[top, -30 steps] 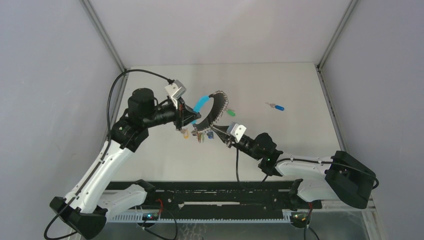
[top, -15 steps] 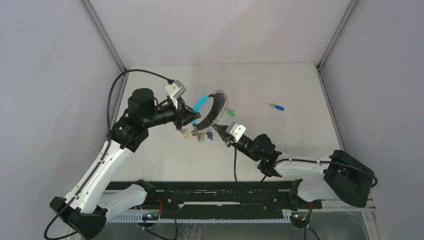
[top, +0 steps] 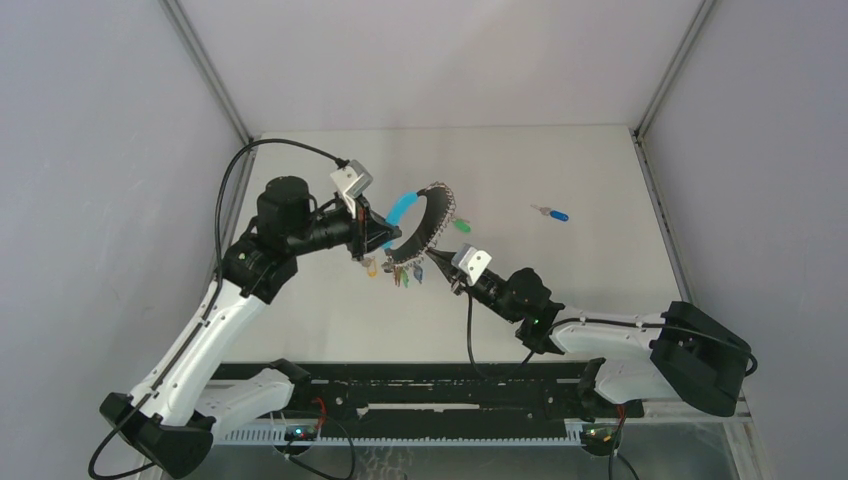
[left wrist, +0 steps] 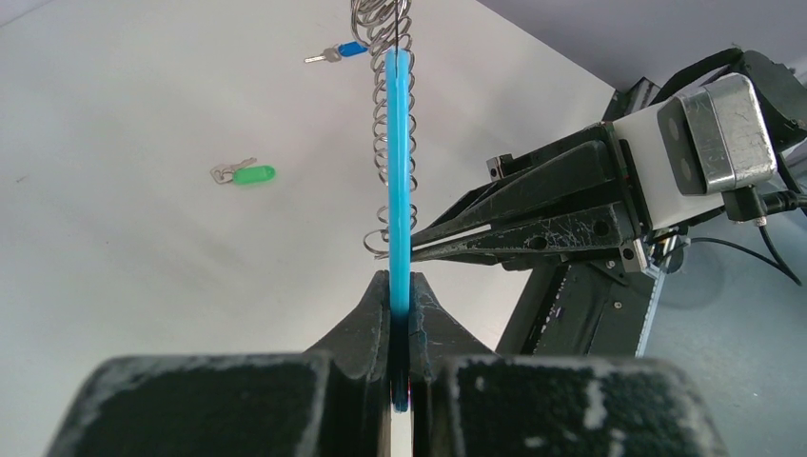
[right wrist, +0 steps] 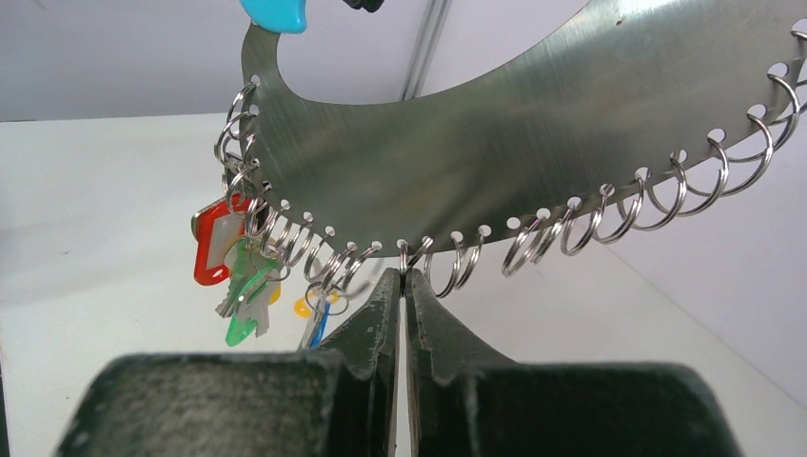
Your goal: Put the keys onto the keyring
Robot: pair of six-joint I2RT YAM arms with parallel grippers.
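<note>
Turquoise sleeve (left wrist: 398,143) of the keyring (right wrist: 495,143) is clamped between the fingers of the left claw (left wrist: 400,290), which is closed tight on it and holds the ring in the air above the middle of the table (top: 560,160), left of centre. From the sleeve the keyring curves away as a flat crescent of grey metal, with small wire split rings (right wrist: 657,205) threaded through holes along its outer edge.

At the left end of that edge, as the right wrist camera sees it, hangs a bunch of keys (right wrist: 243,276): a red tag (right wrist: 211,249), a green head, a yellow one and a blue one close together.

Just right of the bunch, the right claw (right wrist: 404,286) comes up from below with its fingers fully closed. Its tips touch the bottom of one split ring; whether the wire is pinched between them cannot be told.

Beyond the crescent, a green-headed key (top: 461,226) lies flat on the table, near the right claw on its far side. A blue-headed key (top: 551,212) lies further right, well apart from both claws and nearer the right edge.
</note>
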